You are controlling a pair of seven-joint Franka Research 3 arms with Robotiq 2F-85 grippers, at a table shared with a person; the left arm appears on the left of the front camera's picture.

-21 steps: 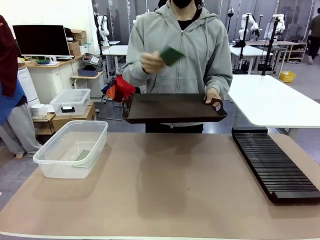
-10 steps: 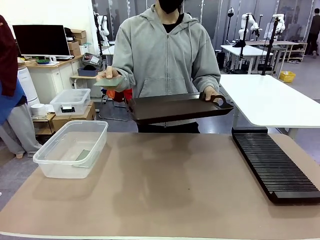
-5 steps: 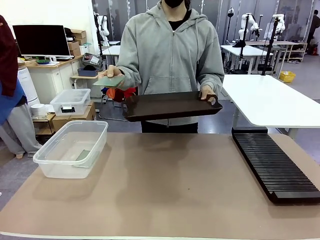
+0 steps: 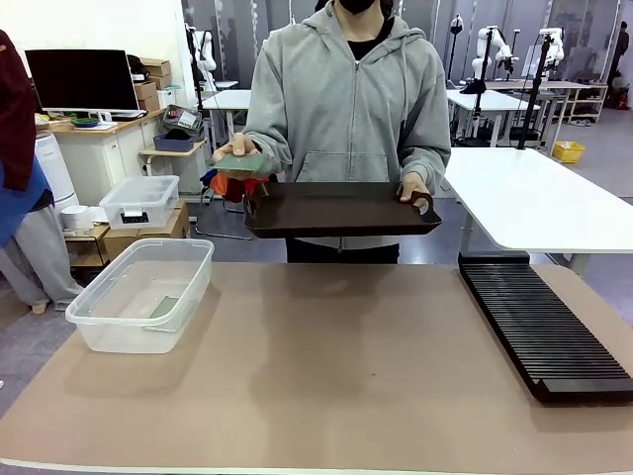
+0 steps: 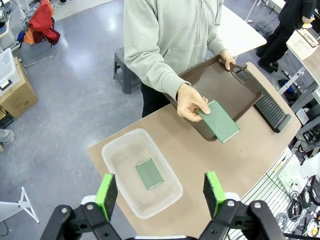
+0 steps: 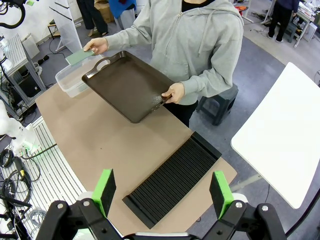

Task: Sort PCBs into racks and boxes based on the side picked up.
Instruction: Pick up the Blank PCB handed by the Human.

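Across the table a person holds a dark brown tray (image 4: 336, 206) by its right handle. Their other hand holds one green PCB (image 4: 242, 161) flat beside the tray's left end; this PCB (image 5: 218, 120) overlaps the tray's corner seen from above. A second PCB (image 5: 149, 173) lies flat in the clear box (image 4: 127, 320) at the table's left. The black rack (image 4: 544, 327) lies along the right side with no board in its slots. My left gripper (image 5: 159, 187) hangs open high above the box. My right gripper (image 6: 162, 192) hangs open high above the rack (image 6: 172, 180).
The brown mat between box and rack is bare. Behind the table stand a white side table (image 4: 539, 198) at the right and a low shelf with a smaller lidded box (image 4: 138, 201) at the left. Another person (image 4: 15, 198) stands at the left edge.
The person lowered the green PCB from chest height, swung it out to the left, and now holds it near the tray's left end. The tray has been levelled. Both grippers stay open.
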